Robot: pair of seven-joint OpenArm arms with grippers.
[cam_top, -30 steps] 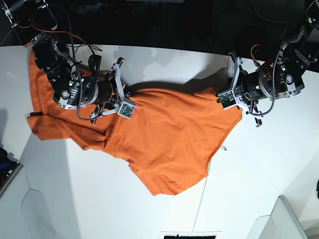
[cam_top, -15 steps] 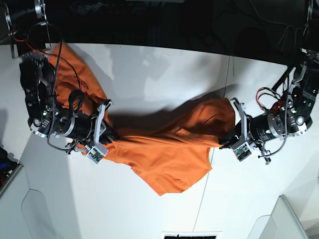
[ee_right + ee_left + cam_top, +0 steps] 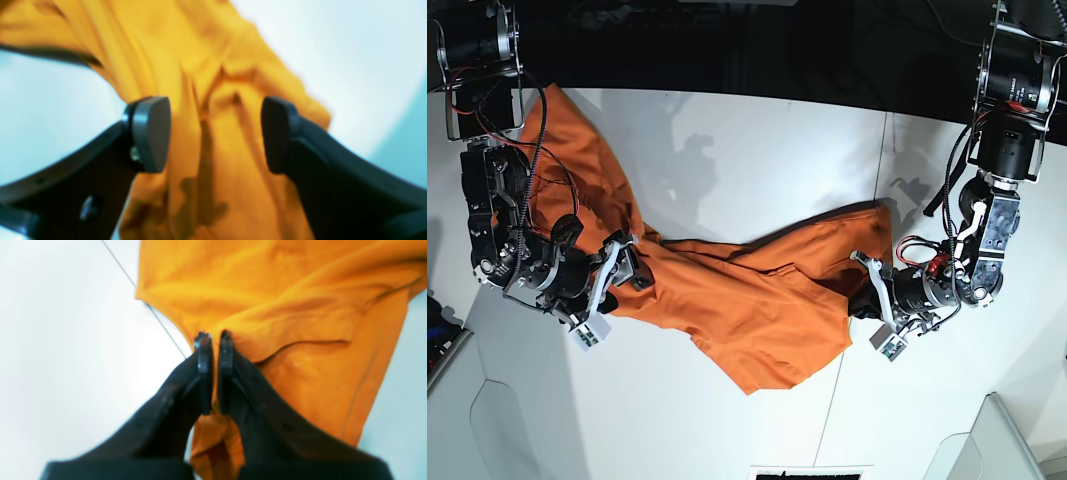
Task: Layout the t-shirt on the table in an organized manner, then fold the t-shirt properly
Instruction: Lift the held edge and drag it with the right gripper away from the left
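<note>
Across the white table [image 3: 747,150] the orange t-shirt [image 3: 757,300] sprawls in a rumpled band between both arms, one end trailing up toward the far corner. Left gripper [image 3: 213,340] is pinched tight on a fold of the cloth's edge. Right gripper [image 3: 215,133] gapes wide, cloth hanging loose between its pads, nothing clamped.

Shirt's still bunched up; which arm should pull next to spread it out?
Probably left. The left gripper is shut on the t-shirt's edge near the table seam, so it can drag right away. The right gripper has its fingers apart over the cloth and would need to regrasp first.
</note>
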